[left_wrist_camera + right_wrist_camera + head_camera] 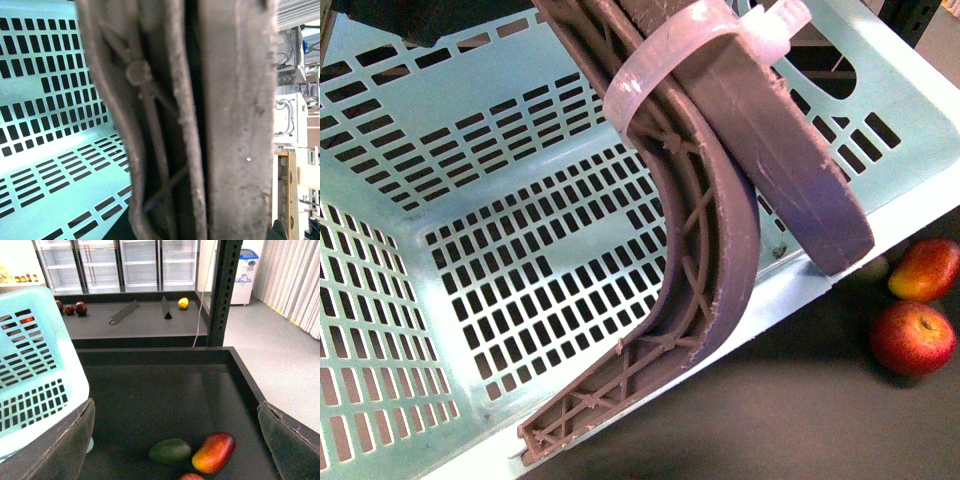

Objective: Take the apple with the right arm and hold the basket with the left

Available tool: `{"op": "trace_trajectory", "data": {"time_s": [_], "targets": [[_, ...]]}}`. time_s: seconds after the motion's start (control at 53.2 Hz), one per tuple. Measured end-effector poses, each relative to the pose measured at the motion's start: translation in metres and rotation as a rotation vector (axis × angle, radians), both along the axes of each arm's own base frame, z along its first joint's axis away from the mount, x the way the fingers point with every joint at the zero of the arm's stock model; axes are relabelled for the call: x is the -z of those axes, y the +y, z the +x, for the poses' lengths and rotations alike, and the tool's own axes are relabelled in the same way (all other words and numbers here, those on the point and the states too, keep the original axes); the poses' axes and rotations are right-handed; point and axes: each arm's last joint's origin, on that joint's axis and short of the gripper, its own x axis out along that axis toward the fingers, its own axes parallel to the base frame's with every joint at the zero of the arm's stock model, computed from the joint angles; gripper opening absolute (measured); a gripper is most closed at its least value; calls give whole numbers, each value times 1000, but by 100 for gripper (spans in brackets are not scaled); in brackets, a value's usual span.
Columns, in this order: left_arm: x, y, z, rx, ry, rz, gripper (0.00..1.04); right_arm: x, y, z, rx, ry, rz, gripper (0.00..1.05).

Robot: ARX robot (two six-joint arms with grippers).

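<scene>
**A:** What is filling the front view, starting from the left?

**B:** The basket (420, 250) is tilting across it. The left gripper's brown fingers (720, 250) are crossing the middle, bound by a white zip tie (655, 75). They are closed on the basket's rim.

**A:** And the apple?

**B:** The apple (912, 338) is lying on the dark surface (770, 420) at four o'clock, just outside the basket's rim. A red-orange fruit (925, 270) is sitting close by at twelve o'clock from it.

**A:** How is the right gripper standing?

**B:** The right gripper (175, 407) is holding its fingers (60, 450) wide apart and gripping nothing. The apple is peeking in between them, cut off by the frame edge.

**A:** Is anything hidden or unreadable?

**B:** The rim is mostly hiding a green fruit (170, 451) in the front view. The print on the blue-topped white unit (247, 270) is too small to read.
</scene>
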Motion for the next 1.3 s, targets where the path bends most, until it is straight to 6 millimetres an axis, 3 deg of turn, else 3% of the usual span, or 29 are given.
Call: {"op": "trace_trajectory", "data": {"time_s": [0.245,0.32,0.414,0.696,0.809,0.959,1.053,1.298], "targets": [[0,0,0,0,0,0,16,0,0,0,8,9,6,96],[0,0,0,0,-1,2,16,3,-5,3,137,303,68,96],[0,0,0,4,-2,4,16,12,-14,13,173,460,110,96],[1,-1,0,3,1,5,15,27,-30,54,158,505,45,96],[1,-1,1,2,2,5,15,42,-36,82,138,550,-1,96],[1,-1,1,3,1,5,15,91,-40,134,117,737,-89,96],[1,-1,1,3,1,5,15,115,-37,147,99,842,-103,96],[1,-1,1,3,1,5,15,136,-36,172,104,895,-118,96]]}}
